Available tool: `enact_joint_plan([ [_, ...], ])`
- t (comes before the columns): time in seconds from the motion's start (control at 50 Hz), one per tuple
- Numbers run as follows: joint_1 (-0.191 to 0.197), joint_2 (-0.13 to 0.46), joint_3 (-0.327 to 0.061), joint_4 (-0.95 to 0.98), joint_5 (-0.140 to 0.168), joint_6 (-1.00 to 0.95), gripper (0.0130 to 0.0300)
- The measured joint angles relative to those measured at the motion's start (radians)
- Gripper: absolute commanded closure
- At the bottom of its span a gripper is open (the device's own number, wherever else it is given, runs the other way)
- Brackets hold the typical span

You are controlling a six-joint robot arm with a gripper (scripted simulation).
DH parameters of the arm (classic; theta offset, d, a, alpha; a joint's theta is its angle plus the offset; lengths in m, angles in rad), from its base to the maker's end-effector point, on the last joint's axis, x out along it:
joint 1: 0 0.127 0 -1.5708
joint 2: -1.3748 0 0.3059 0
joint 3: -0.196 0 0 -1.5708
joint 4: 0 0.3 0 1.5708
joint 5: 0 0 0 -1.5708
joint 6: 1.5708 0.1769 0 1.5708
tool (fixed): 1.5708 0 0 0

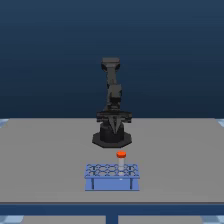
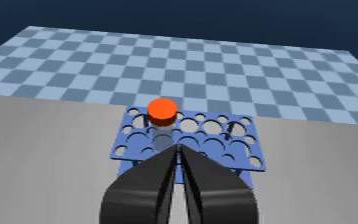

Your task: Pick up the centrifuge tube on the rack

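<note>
A slim, pale centrifuge tube [image 2: 161,131] with a flat orange-red cap [image 2: 162,108] stands upright in a hole of a small light-blue rack [image 2: 220,145]. In the exterior view the cap [image 1: 121,154] shows just above the rack's [image 1: 112,176] far edge, near its middle. The tube's whitish body is hard to make out there, so its exact hole cannot be told from that view. The wrist view places it in the row of holes nearer the camera, toward one end of the rack.

The rack has a top plate with round holes and blue sides. It sits on a flat grey surface [image 1: 45,160].

The dark claw [image 2: 179,148] fills the near part of the wrist view. Its two fingers [image 2: 144,185] meet at the tips, clenched together with nothing between them. The tips hang well short of the tube and are not around it. In the exterior view the black arm [image 1: 112,100] rises behind the rack, with the claw [image 1: 114,131] pointing down. Beyond the surface lies a blue checkered floor [image 2: 246,75].
</note>
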Motion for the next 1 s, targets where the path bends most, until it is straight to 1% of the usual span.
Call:
enact_joint_plan([
  [0.02,0.0,0.0,0.0,0.0,0.0,0.0,0.013],
  [0.62,0.001,0.002,-0.001,0.006,0.0,-0.005,0.013],
  [1.0,0.012,0.032,-0.017,0.095,-0.005,-0.079,0.013],
])
